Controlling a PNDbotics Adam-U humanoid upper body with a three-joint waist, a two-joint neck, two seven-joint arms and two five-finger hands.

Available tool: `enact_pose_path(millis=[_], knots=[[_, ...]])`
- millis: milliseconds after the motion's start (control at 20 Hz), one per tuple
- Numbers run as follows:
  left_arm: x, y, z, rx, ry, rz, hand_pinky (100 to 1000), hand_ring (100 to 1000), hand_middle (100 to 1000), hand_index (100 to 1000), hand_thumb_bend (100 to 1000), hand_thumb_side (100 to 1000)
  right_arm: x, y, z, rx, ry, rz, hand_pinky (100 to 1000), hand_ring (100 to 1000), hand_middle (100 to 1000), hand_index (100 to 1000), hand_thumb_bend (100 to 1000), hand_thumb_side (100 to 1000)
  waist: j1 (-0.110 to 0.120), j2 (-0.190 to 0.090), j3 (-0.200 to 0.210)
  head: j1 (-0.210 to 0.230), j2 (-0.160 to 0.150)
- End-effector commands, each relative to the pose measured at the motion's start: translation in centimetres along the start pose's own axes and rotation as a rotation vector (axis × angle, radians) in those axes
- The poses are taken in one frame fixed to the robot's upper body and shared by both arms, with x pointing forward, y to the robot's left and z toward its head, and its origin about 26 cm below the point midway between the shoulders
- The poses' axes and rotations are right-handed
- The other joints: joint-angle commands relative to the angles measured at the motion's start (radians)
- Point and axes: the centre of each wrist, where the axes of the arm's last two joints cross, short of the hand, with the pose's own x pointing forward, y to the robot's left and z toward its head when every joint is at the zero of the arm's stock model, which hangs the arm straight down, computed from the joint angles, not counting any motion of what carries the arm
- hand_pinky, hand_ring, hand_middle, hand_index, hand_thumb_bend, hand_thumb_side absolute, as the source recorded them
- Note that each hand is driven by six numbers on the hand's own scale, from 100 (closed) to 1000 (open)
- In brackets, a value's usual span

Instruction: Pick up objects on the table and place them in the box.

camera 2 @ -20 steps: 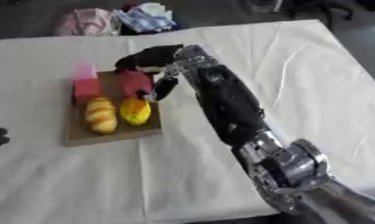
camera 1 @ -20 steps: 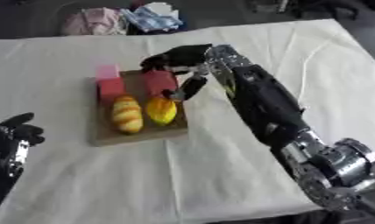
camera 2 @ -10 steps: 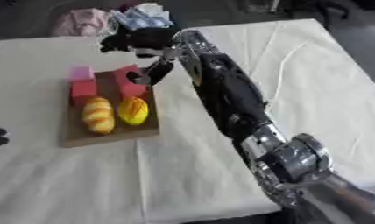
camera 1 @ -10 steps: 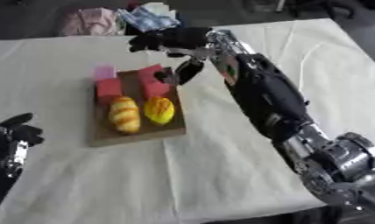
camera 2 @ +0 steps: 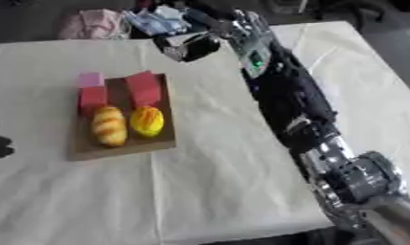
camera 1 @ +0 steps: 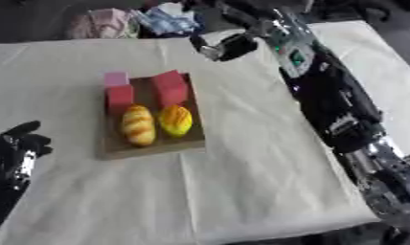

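While holding nothing, right hand [camera 1: 228,47] up past the far end of the box [camera 1: 150,146], fingers bent in a little; hard to tell how tight. In the box: big red block [camera 1: 170,87], small red block [camera 1: 120,97], pink block [camera 1: 116,78], bread roll [camera 1: 138,125], yellow fruit [camera 1: 176,120]. Near the box, down at the table [camera 1: 258,158] edge, left hand [camera 1: 16,148] hovering with fingers up, loose.

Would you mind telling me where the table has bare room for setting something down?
The cloth is bare right of the box and along the near edge. The box is crowded with blocks and bread-like pieces. Beyond the far edge are crumpled items; the left hand occupies the near-left corner.
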Motion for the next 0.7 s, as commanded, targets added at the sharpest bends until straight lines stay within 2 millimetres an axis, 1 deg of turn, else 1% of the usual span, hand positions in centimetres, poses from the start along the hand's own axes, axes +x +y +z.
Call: enact_pose_path(millis=[50,100,200,450,700], knots=[[0.6,0.7,-0.2,0.031,-0.025,-0.009,746,647,622,854,100,801,1.0,-3.3,1.5,-0.099,-0.044,-0.031,831,740,800,950,100,327,0.008,-0.016,-0.005,0.017,0.005],[0.5,0.7,-0.2,0.037,-0.025,-0.008,746,648,624,855,100,799,1.3,-3.4,2.2,-0.131,-0.034,-0.064,825,723,778,935,100,371,0.009,-0.015,-0.007,0.024,0.005],[0.5,0.7,-0.2,0.045,-0.027,-0.008,746,648,625,855,100,796,2.0,-3.4,3.7,-0.192,-0.012,-0.127,818,700,754,922,100,416,0.010,-0.014,-0.011,0.036,0.005],[0.5,0.6,-0.2,0.069,-0.038,-0.004,745,649,625,855,100,788,3.8,-2.2,6.9,-0.291,0.052,-0.279,813,677,727,906,100,438,0.014,-0.011,-0.019,0.070,0.005],[0.6,0.5,-0.2,0.094,-0.058,0.011,743,649,625,855,100,779,5.5,-0.5,8.7,-0.337,0.089,-0.411,810,666,713,900,100,457,0.016,-0.010,-0.021,0.094,0.005]])
